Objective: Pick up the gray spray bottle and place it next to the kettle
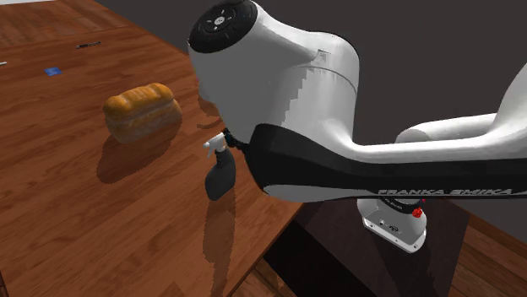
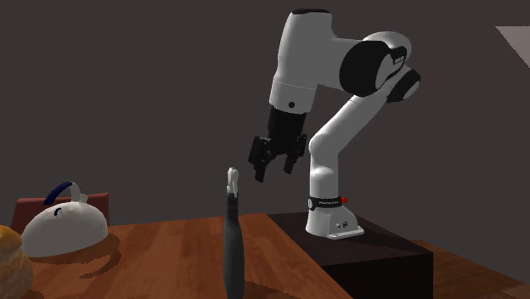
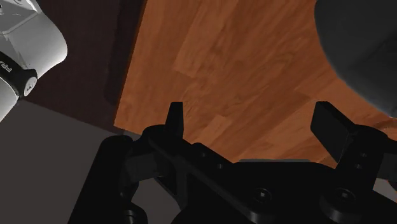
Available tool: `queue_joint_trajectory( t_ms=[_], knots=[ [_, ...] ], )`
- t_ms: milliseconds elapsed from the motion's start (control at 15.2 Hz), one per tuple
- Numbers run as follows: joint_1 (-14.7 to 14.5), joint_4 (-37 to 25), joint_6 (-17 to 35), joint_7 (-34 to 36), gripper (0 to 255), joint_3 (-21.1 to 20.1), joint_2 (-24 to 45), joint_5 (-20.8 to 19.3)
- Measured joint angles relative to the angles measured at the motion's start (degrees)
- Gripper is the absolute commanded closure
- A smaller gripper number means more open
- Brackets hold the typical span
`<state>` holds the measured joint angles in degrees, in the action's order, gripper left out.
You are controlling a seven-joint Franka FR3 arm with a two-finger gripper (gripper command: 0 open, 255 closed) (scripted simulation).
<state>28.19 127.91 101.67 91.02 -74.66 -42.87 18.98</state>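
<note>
While the arm stands folded at the elbow with the wrist pointing down, the gripper (image 2: 273,170) hangs above the table (image 2: 170,255) edge. Its fingers (image 3: 175,118) are spread apart and grasp nothing. The bottle (image 2: 233,246) stands upright on the table, below the gripper and apart from it. The kettle (image 2: 64,228) sits well beyond the bottle, farther from the gripper.

Domestic room, kitchen-like. Wooden table (image 1: 51,219) carries a bread loaf (image 1: 142,111) and a kettle (image 2: 64,225). Plain dark wall (image 2: 127,85) behind.
</note>
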Motion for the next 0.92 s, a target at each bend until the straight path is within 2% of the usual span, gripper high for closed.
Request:
queue_joint_trajectory(
  t_ms=[198, 396, 660, 792, 924],
  knots=[
    [11.3, -7.1, -0.6, 7.1, 0, -10.2, -0.1, 0.8],
    [22.0, -15.0, -2.7, 13.2, 0, -18.8, -3.0, 2.7],
    [35.1, -26.1, -6.0, 20.3, 0, -27.1, -9.2, 5.9],
    [38.9, -29.9, -7.2, 22.7, 0, -29.2, -11.5, 7.0],
    [40.1, -30.2, -6.7, 23.1, 0, -30.1, -12.4, 7.6]
  ],
)
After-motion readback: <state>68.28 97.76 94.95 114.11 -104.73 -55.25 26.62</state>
